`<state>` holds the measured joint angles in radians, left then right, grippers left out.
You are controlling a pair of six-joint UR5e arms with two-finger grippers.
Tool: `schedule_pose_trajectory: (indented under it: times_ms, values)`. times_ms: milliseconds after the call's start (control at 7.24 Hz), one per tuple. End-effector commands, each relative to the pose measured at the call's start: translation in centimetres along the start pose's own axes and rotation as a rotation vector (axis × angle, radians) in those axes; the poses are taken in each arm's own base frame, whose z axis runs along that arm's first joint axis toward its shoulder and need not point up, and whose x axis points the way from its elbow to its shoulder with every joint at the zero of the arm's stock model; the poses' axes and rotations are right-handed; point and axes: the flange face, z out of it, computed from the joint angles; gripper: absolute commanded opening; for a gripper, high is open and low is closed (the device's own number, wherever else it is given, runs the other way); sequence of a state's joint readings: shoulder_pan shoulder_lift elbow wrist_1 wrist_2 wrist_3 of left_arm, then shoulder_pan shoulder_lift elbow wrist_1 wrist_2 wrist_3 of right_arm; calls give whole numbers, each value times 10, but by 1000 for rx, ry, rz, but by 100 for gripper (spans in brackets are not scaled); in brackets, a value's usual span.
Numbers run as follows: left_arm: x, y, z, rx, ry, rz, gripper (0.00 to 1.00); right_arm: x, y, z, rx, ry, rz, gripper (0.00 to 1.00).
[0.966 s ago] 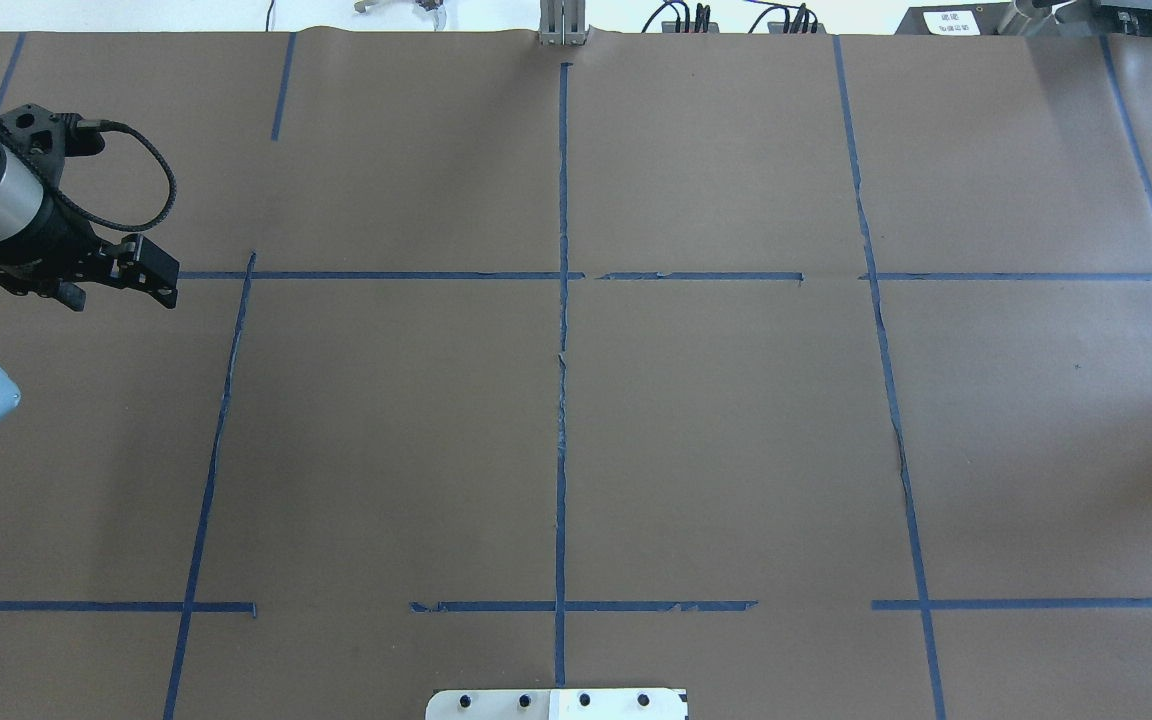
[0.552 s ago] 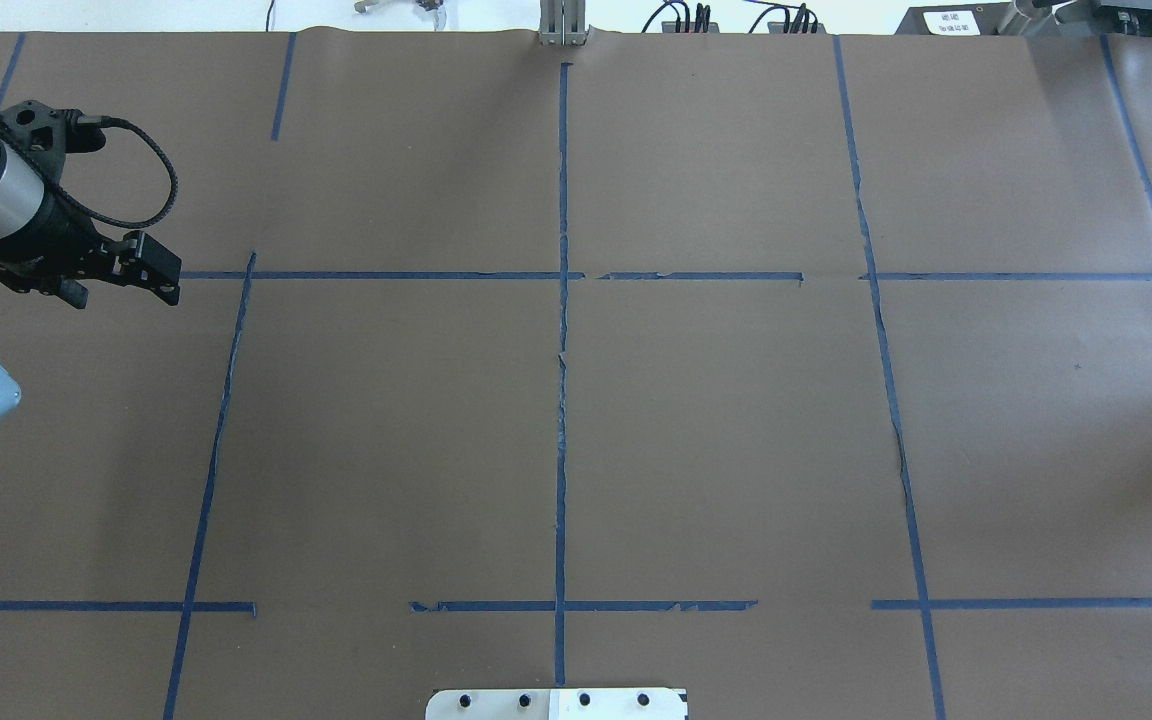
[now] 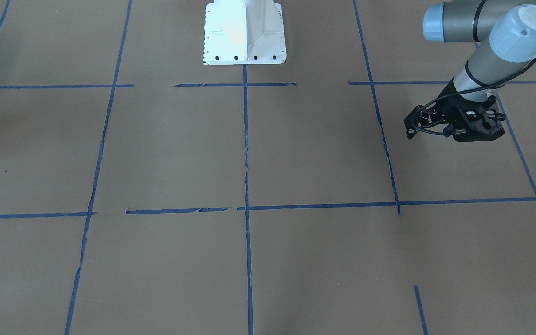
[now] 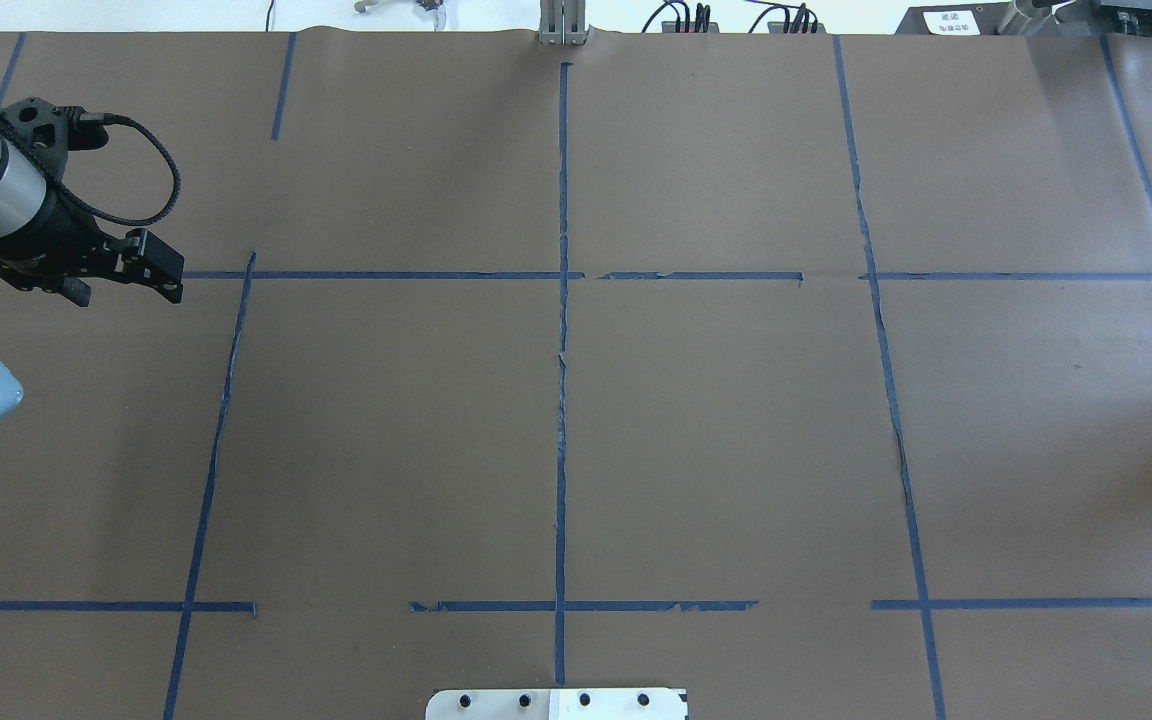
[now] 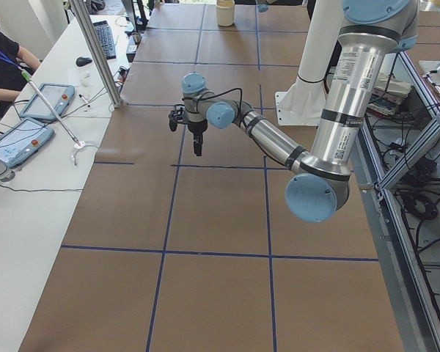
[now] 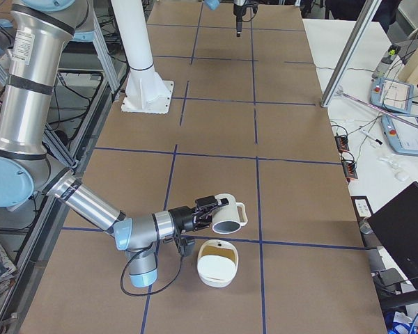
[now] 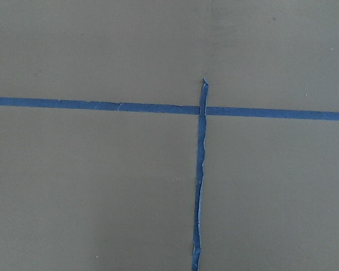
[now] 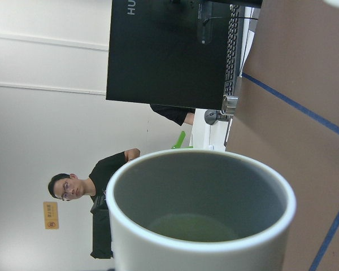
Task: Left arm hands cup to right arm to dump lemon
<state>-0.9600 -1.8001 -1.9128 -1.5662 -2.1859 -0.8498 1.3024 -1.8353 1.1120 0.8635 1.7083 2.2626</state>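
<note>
Off-white cup (image 6: 230, 217), lemon (image 8: 189, 228) inside, juts sideways from the right claw (image 6: 210, 207).

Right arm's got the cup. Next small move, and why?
Probably roll the right gripper a bit further, tipping the cup mouth down toward the cream bowl. The cup lies roughly on its side, and the lemon shows inside, at its bottom. Whether the mouth is over the bowl is unclear, so go slowly.
</note>
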Motion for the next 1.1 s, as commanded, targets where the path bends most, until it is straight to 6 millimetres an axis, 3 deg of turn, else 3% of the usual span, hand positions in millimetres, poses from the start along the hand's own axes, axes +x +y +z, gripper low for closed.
schedule_pose_trajectory:
  times_ms: [0,414,966]
  values:
    - [2,1,-2,1,2,3,100,-9,-6,-5,47,-109,221,14]
    - [2,1,-4,5,5,-1,100,-10,-11,-9,70,-154,354,21]
    - [4,2,-4,3,7,1,100,-14,-9,-17,15,-210,615,22]
